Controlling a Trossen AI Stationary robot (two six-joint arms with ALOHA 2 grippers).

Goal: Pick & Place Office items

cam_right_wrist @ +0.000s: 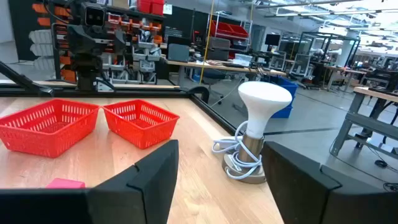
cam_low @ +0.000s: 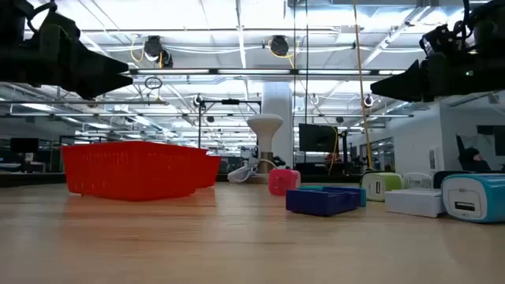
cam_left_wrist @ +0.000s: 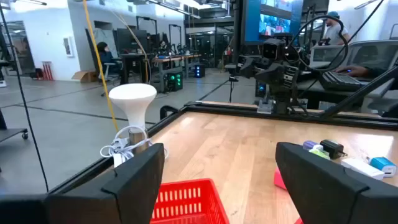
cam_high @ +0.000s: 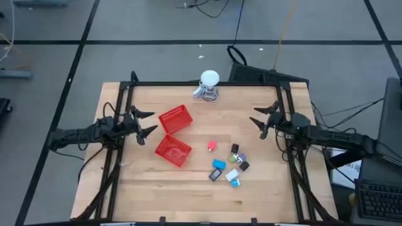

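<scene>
Two red mesh baskets (cam_high: 174,118) (cam_high: 172,150) sit on a pale, grained wooden table (cam_high: 264,194) framed in black. The lamp-like gadget (cam_high: 209,78) has a white head and white coiled cable. The small office items (cam_high: 228,166) are pink-red (cam_high: 212,146), light blue, white, black and possibly green.

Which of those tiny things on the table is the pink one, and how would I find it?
Start at the two red mesh baskets near the middle of the wooden table. Toward the right arm lies a loose cluster of small office items. The pink piece sits nearest the baskets, alone, the only pink-red one.
</scene>
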